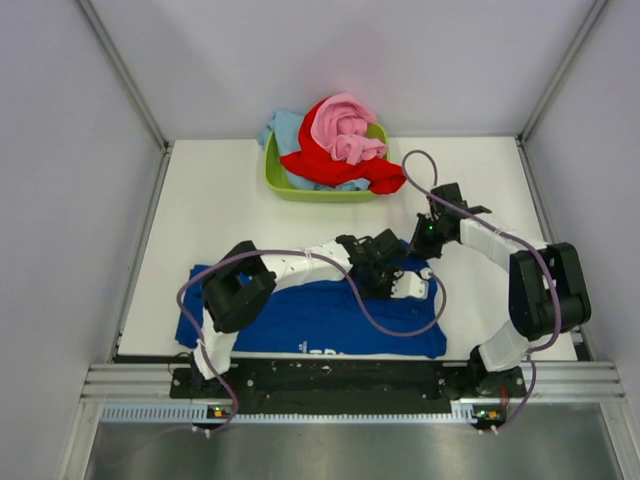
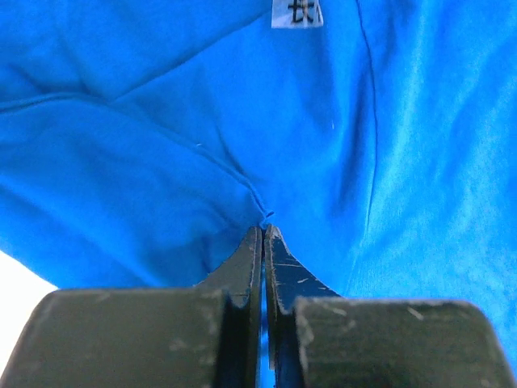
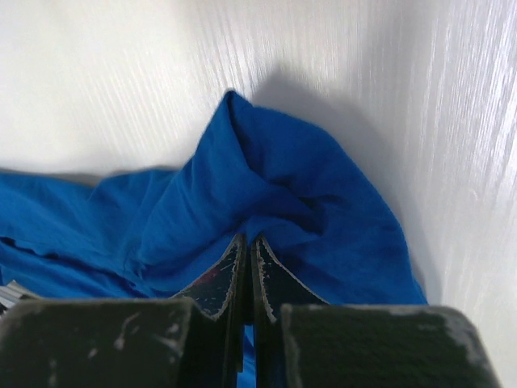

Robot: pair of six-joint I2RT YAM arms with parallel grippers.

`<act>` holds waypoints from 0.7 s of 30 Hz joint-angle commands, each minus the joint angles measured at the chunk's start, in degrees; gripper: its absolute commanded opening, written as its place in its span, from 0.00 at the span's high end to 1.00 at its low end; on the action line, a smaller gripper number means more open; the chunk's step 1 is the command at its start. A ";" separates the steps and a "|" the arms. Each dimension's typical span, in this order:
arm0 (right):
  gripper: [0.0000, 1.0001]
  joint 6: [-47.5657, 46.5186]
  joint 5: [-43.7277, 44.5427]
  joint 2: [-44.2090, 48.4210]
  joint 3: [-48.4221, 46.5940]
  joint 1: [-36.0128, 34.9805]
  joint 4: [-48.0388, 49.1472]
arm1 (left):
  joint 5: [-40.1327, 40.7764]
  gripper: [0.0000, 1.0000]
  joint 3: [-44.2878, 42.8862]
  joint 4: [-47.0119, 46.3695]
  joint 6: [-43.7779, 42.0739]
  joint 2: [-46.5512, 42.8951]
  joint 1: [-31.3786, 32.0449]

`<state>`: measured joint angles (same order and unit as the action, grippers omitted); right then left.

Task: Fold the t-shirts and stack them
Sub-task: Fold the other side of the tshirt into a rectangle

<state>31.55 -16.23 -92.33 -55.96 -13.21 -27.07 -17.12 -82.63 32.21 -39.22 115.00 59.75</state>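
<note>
A royal blue t-shirt (image 1: 320, 318) lies spread along the near table edge, white lettering at its front hem. My left gripper (image 1: 372, 272) is shut on a pinch of its cloth (image 2: 266, 212) near the collar; a white label (image 2: 296, 13) shows beyond. My right gripper (image 1: 420, 243) is shut on a raised fold of the same shirt (image 3: 266, 186) at its far right corner. Red (image 1: 335, 165), pink (image 1: 345, 130) and light blue (image 1: 283, 128) shirts are heaped in a lime green tub (image 1: 278, 184) at the back.
The white table (image 1: 220, 210) runs from the tub to the near edge, with grey walls on three sides. A black rail (image 1: 340, 372) with both arm bases runs along the front. Purple cables loop over the blue shirt.
</note>
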 commanded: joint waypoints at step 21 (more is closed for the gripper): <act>1.00 14.59 -0.82 28.96 18.16 -13.94 -21.44 | -14.60 1.00 12.76 9.19 -6.22 -19.38 -9.47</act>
<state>42.02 -17.26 -66.00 -39.62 -26.06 -45.56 -28.84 -70.41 40.32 -43.57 98.04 51.03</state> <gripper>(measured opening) 0.008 0.010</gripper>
